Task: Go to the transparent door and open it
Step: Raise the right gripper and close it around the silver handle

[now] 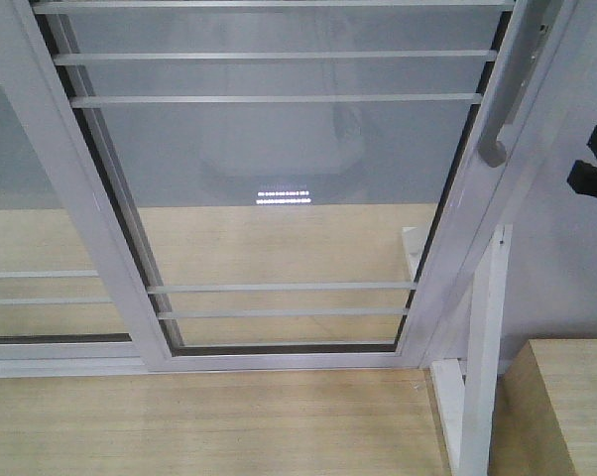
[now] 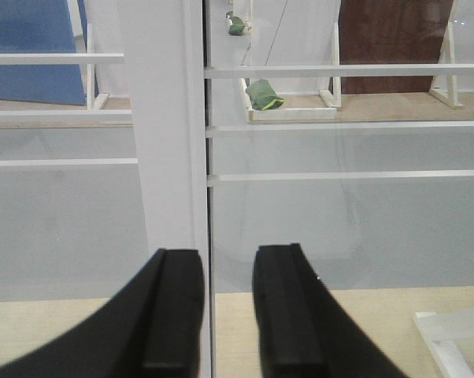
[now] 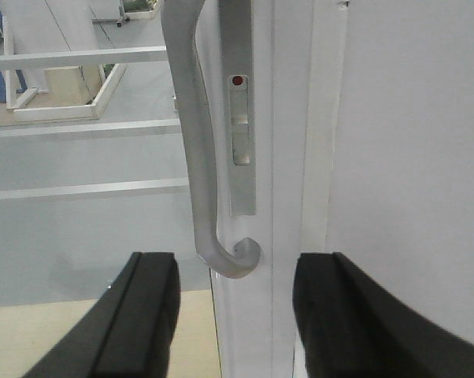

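The transparent door (image 1: 279,178) fills the front view, a glass panel in a white frame with thin white bars. Its curved silver-grey handle (image 1: 494,139) is on the right stile. In the right wrist view the handle (image 3: 196,157) hangs just ahead, its hooked lower end level with my fingertips. My right gripper (image 3: 235,315) is open and empty, its jaws standing either side of the handle and stile without touching. My left gripper (image 2: 229,315) is open and empty, facing the door's left stile (image 2: 166,157) and glass (image 2: 339,205).
A similar glass panel without a handle (image 1: 21,198) overlaps on the left. A white wall (image 1: 576,258) borders the door on the right. A white post stand (image 1: 482,377) and a wooden box (image 1: 566,407) sit at the lower right. Green objects (image 2: 264,94) lie beyond the glass.
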Controlling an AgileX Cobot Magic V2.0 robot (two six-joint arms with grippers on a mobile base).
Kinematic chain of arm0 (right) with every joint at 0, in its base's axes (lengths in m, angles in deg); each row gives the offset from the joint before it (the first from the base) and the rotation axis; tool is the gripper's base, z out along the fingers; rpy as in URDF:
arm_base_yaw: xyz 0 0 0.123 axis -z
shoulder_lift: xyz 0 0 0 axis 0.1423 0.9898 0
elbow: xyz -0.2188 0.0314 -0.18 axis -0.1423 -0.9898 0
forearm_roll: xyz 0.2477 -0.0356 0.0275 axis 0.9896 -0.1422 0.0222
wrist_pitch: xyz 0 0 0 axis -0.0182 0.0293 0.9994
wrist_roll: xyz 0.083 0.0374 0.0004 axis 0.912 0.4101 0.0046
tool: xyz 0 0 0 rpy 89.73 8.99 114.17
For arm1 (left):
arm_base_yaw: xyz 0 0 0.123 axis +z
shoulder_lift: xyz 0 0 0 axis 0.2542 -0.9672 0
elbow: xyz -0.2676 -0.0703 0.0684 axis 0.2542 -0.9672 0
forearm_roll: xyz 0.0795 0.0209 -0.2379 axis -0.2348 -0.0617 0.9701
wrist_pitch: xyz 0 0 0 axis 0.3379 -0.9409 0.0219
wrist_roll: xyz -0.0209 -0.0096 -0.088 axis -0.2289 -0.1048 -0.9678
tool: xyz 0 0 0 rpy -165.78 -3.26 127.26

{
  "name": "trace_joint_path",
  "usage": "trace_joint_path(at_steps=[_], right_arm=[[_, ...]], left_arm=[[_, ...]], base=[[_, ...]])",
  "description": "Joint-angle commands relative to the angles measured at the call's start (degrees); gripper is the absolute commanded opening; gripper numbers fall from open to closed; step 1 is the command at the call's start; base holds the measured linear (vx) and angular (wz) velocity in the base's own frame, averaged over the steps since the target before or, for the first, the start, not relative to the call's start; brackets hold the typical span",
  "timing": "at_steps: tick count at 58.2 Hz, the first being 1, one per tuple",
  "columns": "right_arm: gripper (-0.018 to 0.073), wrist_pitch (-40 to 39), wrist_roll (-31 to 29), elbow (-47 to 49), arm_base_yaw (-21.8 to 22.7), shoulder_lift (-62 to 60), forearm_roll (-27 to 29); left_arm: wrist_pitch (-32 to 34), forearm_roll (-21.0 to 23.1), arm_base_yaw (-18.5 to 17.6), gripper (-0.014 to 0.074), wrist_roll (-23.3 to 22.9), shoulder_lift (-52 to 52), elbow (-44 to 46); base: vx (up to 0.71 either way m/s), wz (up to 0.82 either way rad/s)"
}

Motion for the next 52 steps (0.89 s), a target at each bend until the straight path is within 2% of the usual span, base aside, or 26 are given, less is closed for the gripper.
trace_joint_path(at_steps=[1, 21, 42, 52], right_arm=[[0.0417, -6.39, -0.27, 4.06, 0.23, 2.72, -0.81], [0.0415, -6.33, 1.27, 17.38, 0.23, 17.17, -6.8], [0.0415, -7.4, 13.05, 27.83, 0.23, 28.43, -19.48], [0.0415, -9.39, 14.44, 31.22, 0.23, 32.95, -21.38]], left_arm=[[4.9, 0.54, -0.17, 0.0372, -0.37, -0.34, 1.6], [4.9, 0.54, -0.17, 0.037, -0.43, -0.34, 1.6], [4.9, 0.54, -0.17, 0.037, -0.43, -0.34, 1.6], [4.9, 0.54, -0.17, 0.037, -0.43, -0.34, 1.6]], base=[[0.0, 0.0], [0.0, 0.0], [0.0, 0.0], [0.0, 0.0]])
